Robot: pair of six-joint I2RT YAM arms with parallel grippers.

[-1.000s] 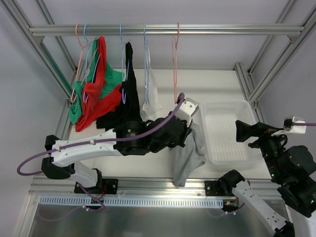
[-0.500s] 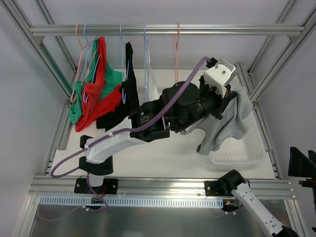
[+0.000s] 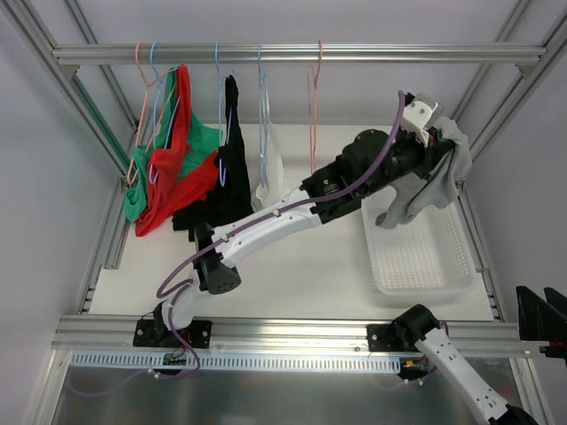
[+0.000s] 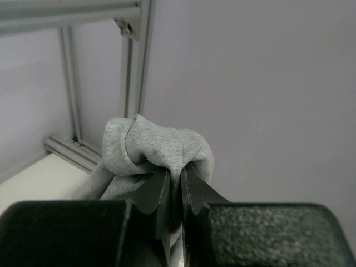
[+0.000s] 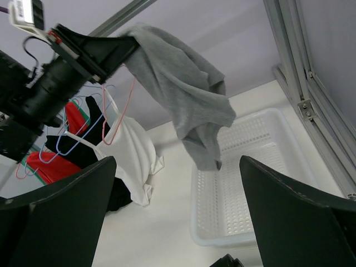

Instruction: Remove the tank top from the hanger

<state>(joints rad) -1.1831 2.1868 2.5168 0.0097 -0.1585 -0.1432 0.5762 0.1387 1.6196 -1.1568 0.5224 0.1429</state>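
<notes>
We see the left claw (image 4: 175, 181) high over the far right corner of the table (image 3: 292, 266), its two fingers pinched narrow on a bunched fold of the grey tank top (image 3: 434, 190). The cloth wraps up and over the fingertips and trails down and to the left below the claw, its lowest tip hanging over the far left corner of the white basket (image 3: 421, 266). The top is off its hanger and well apart from the rail (image 3: 399, 53), where a pink hanger (image 3: 314, 97) hangs bare beside white, black, red and green clothes. The right claw (image 5: 177, 161) stands wide, with nothing between its fingers, looking up at the hanging cloth from low on the right. From above, the left claw's fingers are hidden behind the cloth and the camera mount, and the right arm is cut off at the lower right edge. We cannot tell whether the tip of the tank top touches the basket, nor how much cloth lies between the pads
</notes>
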